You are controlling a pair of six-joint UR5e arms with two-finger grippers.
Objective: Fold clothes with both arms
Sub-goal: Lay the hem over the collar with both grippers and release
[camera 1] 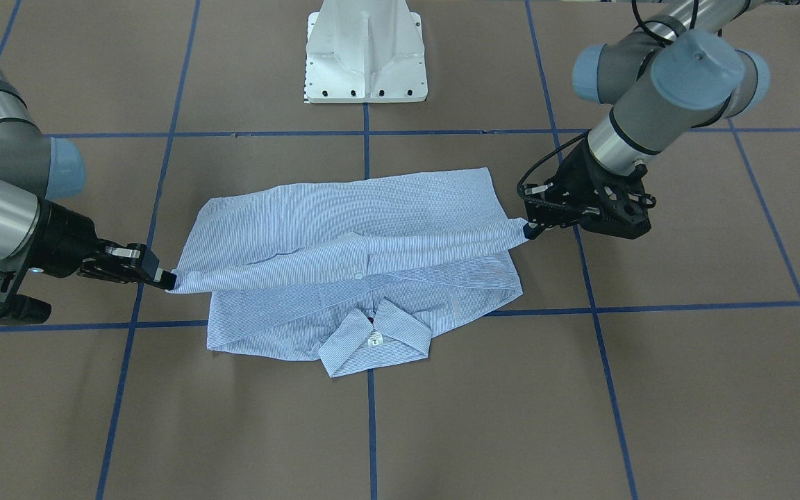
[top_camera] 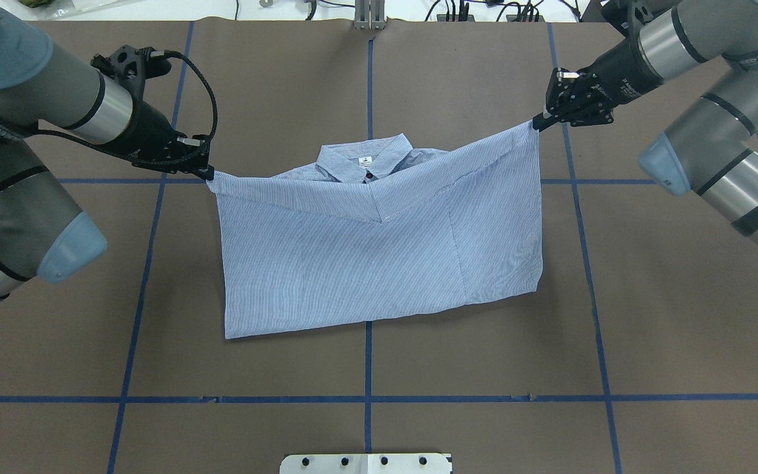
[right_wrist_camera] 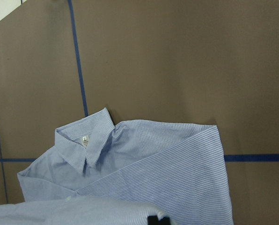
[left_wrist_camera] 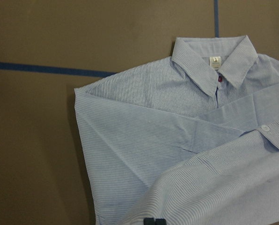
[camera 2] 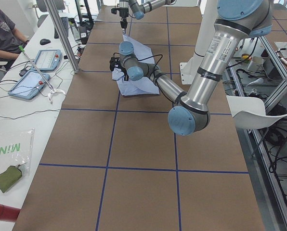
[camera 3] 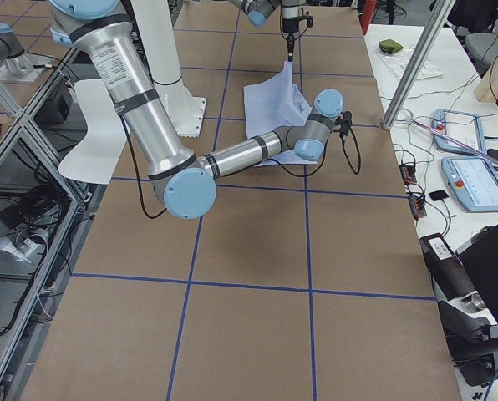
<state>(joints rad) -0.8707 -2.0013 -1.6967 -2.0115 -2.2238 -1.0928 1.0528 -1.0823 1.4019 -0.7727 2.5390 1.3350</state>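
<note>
Tension worries us: left gripper (top_camera: pixel 206 174) and right gripper (top_camera: pixel 538 125) each clamp a corner of the shirt (top_camera: pixel 379 263), and uneven travel could pull one free, skewing the fold.

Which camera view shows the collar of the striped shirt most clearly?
The left wrist view: the collar is large there, with its white label and red button sharp. The front-facing, overhead and right wrist views show it smaller; the side views do not show it clearly.
</note>
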